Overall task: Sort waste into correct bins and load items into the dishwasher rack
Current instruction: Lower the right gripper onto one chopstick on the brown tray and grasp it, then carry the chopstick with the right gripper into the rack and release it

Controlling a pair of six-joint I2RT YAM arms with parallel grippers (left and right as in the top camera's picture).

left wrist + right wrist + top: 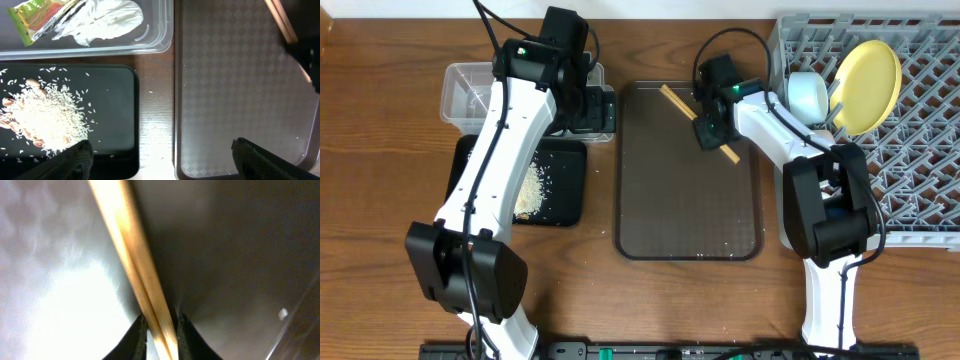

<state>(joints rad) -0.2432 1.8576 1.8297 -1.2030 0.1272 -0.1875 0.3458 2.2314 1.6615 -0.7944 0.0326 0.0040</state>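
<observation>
Pinching the chopsticks [670,97] near their middle, the right gripper [163,332] has its two dark fingertips pressed in narrow on either side of the pair. In the right wrist view the sticks run as one pale wooden strip up from between the tips. They lie slanted across the upper right part of the brown serving tray [685,210]; whether they are lifted off it is unclear. The left gripper [160,160] hangs spread wide and holds nothing, one finger over the black tray [115,110] and the other over the serving tray. Rice scraps [45,117] are heaped on the black tray's left part, with a few brownish bits mixed in. The clear tub [150,47] sits just beyond the black tray and holds the green-and-orange wrapper [35,17] and the crumpled white paper [105,20], touching each other. The grey rack [920,150] stands at the table's [380,150] right, with the yellow plate [870,85] standing on edge in it and the light blue bowl [808,95] just beside the plate.
</observation>
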